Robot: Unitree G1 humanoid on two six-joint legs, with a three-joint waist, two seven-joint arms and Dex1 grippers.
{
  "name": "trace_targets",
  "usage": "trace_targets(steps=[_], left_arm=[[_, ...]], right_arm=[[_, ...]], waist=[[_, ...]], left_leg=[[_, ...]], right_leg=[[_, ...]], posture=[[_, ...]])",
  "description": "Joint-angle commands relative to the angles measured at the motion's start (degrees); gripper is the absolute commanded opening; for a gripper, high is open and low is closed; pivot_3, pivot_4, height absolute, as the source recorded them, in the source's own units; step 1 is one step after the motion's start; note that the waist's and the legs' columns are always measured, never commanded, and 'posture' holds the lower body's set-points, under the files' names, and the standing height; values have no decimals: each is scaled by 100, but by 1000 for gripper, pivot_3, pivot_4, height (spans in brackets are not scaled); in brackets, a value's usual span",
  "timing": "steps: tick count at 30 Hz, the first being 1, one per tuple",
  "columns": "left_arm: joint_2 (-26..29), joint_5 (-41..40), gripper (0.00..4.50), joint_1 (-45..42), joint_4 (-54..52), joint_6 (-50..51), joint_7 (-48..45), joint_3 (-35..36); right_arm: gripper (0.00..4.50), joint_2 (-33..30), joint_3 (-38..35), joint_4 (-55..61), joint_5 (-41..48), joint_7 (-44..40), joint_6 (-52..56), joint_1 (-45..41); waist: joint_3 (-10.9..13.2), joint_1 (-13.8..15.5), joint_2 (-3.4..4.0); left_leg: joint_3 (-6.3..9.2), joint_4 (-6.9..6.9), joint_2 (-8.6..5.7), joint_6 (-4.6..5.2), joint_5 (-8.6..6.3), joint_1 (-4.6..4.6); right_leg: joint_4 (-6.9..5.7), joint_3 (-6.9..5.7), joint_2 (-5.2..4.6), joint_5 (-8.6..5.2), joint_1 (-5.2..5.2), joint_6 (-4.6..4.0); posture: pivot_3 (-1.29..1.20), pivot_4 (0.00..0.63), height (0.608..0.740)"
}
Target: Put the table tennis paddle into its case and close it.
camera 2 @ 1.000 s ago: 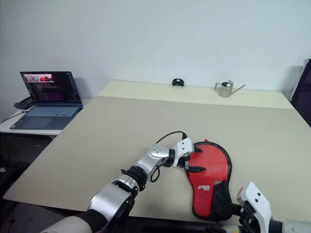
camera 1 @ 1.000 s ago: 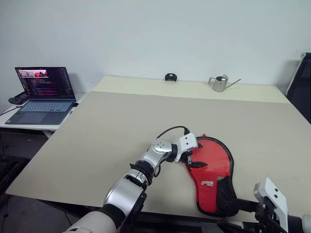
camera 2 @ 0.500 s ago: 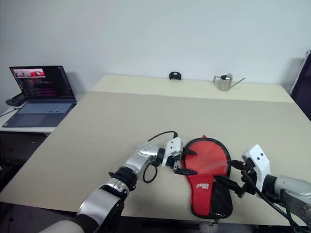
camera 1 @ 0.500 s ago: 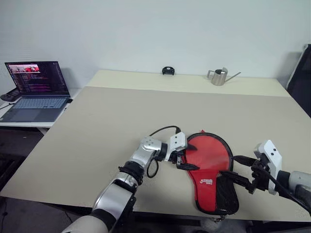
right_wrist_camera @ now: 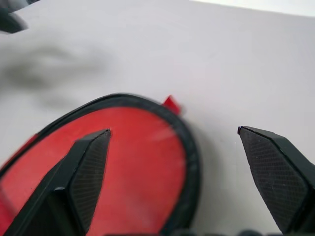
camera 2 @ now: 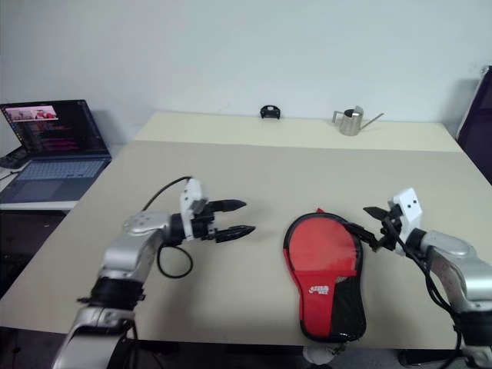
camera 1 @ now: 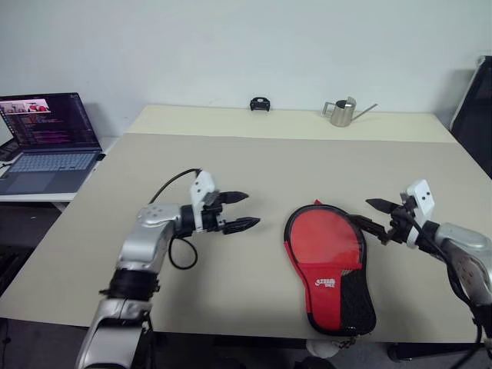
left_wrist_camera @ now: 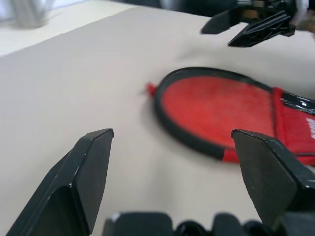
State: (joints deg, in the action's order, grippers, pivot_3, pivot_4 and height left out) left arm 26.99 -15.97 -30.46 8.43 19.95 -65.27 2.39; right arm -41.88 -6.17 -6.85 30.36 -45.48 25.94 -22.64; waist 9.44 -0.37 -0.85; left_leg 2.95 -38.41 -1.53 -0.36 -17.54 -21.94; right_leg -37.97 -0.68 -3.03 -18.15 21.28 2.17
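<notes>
The case (camera 1: 327, 254) lies flat near the table's front edge, its red round end away from me and its black lower part toward me, and it looks closed. A pale fluffy charm (camera 1: 323, 350) hangs at its near end. The table tennis paddle is hidden from view. My left gripper (camera 1: 252, 209) hovers open and empty to the left of the case, apart from it, pointing at it. To the case's right, my right gripper (camera 1: 361, 211) is open and empty, its tips close over the round rim (right_wrist_camera: 189, 162). In the left wrist view the case (left_wrist_camera: 216, 110) lies beyond the spread fingers (left_wrist_camera: 93, 167).
An open laptop (camera 1: 46, 138) stands on a side desk at the left. A metal watering can (camera 1: 342, 113) and a small black object (camera 1: 259, 103) sit at the table's far edge. A dark object (camera 1: 475, 108) stands at the far right.
My left gripper has pulled off the case's left rim, up and to the left. My right gripper has come forward to the case's right side. The head camera has shifted.
</notes>
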Motion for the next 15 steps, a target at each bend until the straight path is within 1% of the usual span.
trace_targets(steps=[1,6,9,11,12,15], left_arm=[[121,-377,4208,333,-1095,456,592,395],[175,-639,4208,981,-2139,1017,1289,619],[178,-673,4208,1133,-2403,1151,1566,565],[230,-662,4208,1252,-2426,1099,1699,625],[161,-592,4208,1203,-2416,1106,1856,533],[285,-352,4208,1115,-1938,662,1924,518]], right_arm=[[4481,134,99,-1285,-572,-304,-915,-872],[4481,318,115,-2509,-937,-653,-1457,-1554],[4481,314,106,-2980,-1087,-870,-1630,-1771],[4481,325,127,-3122,-1182,-942,-1646,-1860],[4481,271,110,-3395,-1249,-1031,-1735,-1981],[4481,230,49,-3312,-1303,-995,-1612,-2021]], waist=[[10,-7,9],[12,36,9],[12,46,10],[13,35,12],[13,26,12],[14,20,14]], left_leg=[[-2,-7,0,0,0,0],[0,-25,0,-1,0,-6],[0,-29,-1,-1,0,-13],[-1,-33,-1,-1,0,-14],[-1,-33,0,-2,0,-12],[-3,-36,1,-2,0,-8]], right_leg=[[-7,3,0,1,0,-1],[-11,-1,-1,2,0,-2],[-8,-2,-4,2,0,-2],[-11,-2,-4,3,0,-4],[-13,-2,-4,5,0,-7],[-19,-2,-3,8,0,-10]], posture=[[0,150,740],[0,150,740],[0,150,740],[0,150,740],[0,150,740],[0,150,740]])
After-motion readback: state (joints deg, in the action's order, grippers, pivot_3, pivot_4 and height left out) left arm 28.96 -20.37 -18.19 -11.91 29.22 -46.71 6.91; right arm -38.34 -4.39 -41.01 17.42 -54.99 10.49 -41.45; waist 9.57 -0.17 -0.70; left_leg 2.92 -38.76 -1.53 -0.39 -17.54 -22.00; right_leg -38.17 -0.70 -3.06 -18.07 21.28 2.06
